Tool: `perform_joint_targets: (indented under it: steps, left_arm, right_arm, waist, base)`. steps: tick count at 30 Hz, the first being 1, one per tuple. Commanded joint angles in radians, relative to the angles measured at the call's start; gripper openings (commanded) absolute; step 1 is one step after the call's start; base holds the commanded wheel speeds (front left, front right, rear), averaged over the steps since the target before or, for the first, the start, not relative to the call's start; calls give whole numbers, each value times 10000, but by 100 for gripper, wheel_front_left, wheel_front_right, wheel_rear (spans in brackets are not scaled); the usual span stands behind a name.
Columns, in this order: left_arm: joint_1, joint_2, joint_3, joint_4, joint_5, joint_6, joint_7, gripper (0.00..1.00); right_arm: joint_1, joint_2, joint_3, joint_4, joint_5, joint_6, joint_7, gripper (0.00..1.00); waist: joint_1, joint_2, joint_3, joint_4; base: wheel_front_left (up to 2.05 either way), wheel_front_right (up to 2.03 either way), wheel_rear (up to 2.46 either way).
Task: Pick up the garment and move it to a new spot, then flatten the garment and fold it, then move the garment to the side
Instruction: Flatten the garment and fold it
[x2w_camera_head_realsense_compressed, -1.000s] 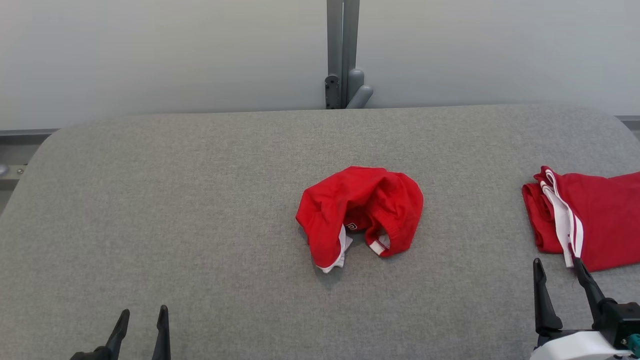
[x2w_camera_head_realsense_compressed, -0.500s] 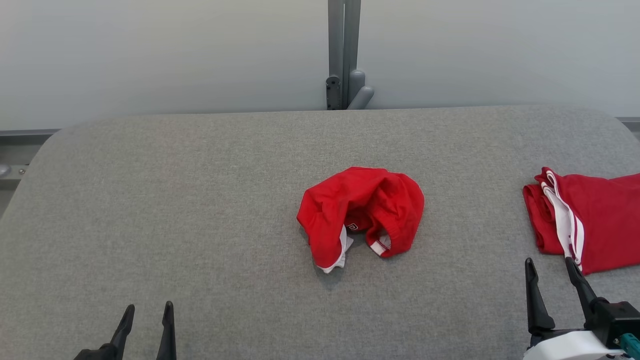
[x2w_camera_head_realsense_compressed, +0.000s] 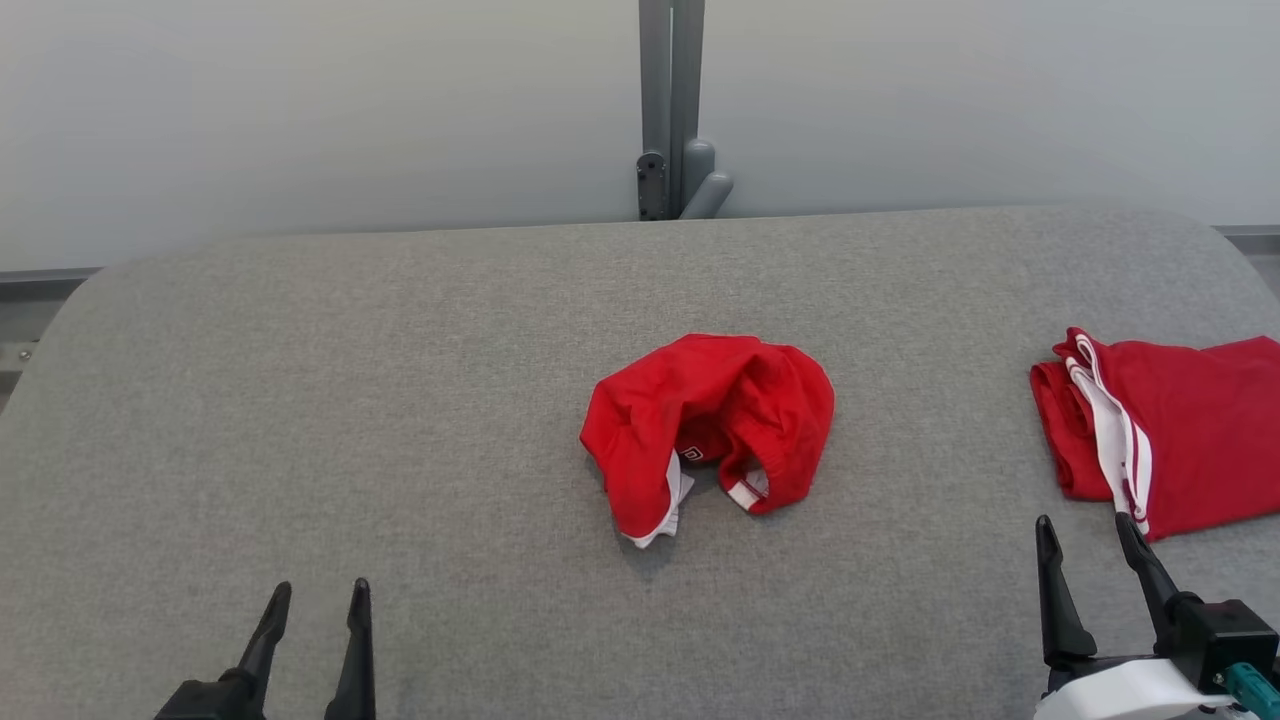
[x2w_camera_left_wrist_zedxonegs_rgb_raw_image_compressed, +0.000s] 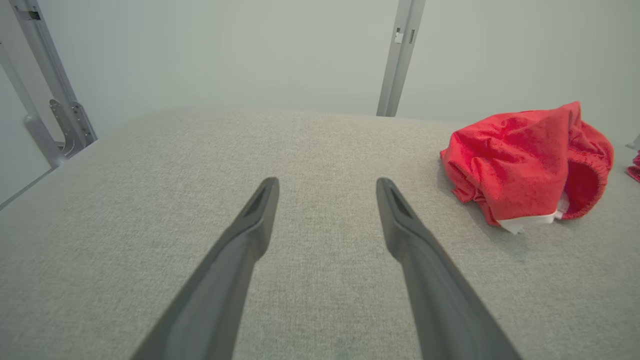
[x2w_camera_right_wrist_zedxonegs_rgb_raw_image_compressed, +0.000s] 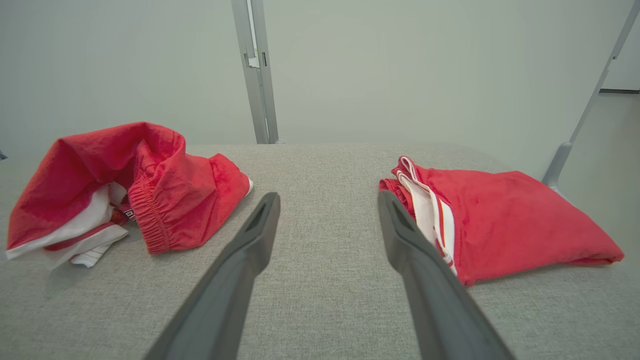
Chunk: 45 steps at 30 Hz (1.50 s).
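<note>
Garment: the crumpled garment (x2w_camera_head_realsense_compressed: 705, 430) lies in a heap near the middle of the grey worktop (x2w_camera_head_realsense_compressed: 350, 400). It is red with white trim and is not yet picked up.
Left end effector: the left end effector (x2w_camera_head_realsense_compressed: 320, 590) is released and empty, at the near side of the worktop, well apart from the heap.
Right end effector: the right end effector (x2w_camera_head_realsense_compressed: 1083, 525) is released and empty too. One fingertip is just beside the white stripe of a folded garment (x2w_camera_head_realsense_compressed: 1190, 440).
Risk, wrong cloth: the right arm is so near the folded garment that, I think, it can catch it when it moves and spoil the fold.
Risk, poor grasp: the heap is bunched in layers. A pinch on top may take only one layer, and then the cloth hangs twisted.
Risk, snag: the long fingers may dig into the soft worktop cover if they come too low.
Risk, space: a new spot too far right would overlap the folded garment.
</note>
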Motion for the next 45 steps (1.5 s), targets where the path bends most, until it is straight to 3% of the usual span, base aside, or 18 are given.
perform_joint_targets:
  steps: [1, 10, 17, 22, 26, 41, 42, 44, 45]
  left_arm:
    - [-212, -78, -201, -181, 14, -27, -11, 100]
    - [-1303, -168, -2425, -412, -224, -28, 59, 100]
    - [-3034, -383, -4263, 652, -878, -27, 1114, 100]
    - [-3923, -573, -4384, 1916, -1686, 22, 1998, 100]
    - [-4420, -644, -4503, 2841, -1736, 52, 2367, 100]
    - [-5528, -710, -4750, 4685, -1532, 253, 1682, 100]
    - [-5585, -721, -4834, 4755, -1553, 223, 1675, 60]
    - [-5730, -742, -4934, 4807, -1605, 178, 1609, 26]
    - [-5792, -744, -4994, 4868, -1619, 158, 1617, 0]
  right_arm:
    - [-157, -26, 17, -14, 67, -10, -21, 100]
    - [-415, -50, 313, -151, 104, -12, -21, 100]
    - [-652, -33, 502, -241, 231, -10, -21, 100]
    - [-872, -12, 518, -280, 336, -10, -21, 100]
    - [-953, -11, 556, -238, 586, -10, -21, 100]
    - [-1239, -8, 529, -185, 1018, -10, -19, 100]
    - [-1266, -6, 528, -174, 1043, -10, -21, 100]
    - [-1320, -7, 528, -158, 1073, -10, -21, 100]
    - [-1339, -9, 529, -148, 1096, -10, -21, 100]
  waist:
    - [1, 0, 14, -230]
    - [1, 0, 250, -1325]
    - [1, 0, 713, -2296]
    - [1, 0, 1133, -2887]
    - [1, 0, 1354, -3261]
    - [1, 0, 1891, -3655]
    - [1, 0, 1914, -3655]
    - [1, 0, 1953, -3653]
    - [1, 0, 1969, -3655]
  base:
    - [0, 0, 0]
    - [0, 0, 0]
    - [0, 0, 0]
    - [0, 0, 0]
    - [0, 0, 0]
    - [0, 0, 0]
    - [0, 0, 0]
    - [0, 0, 0]
    - [0, 0, 0]
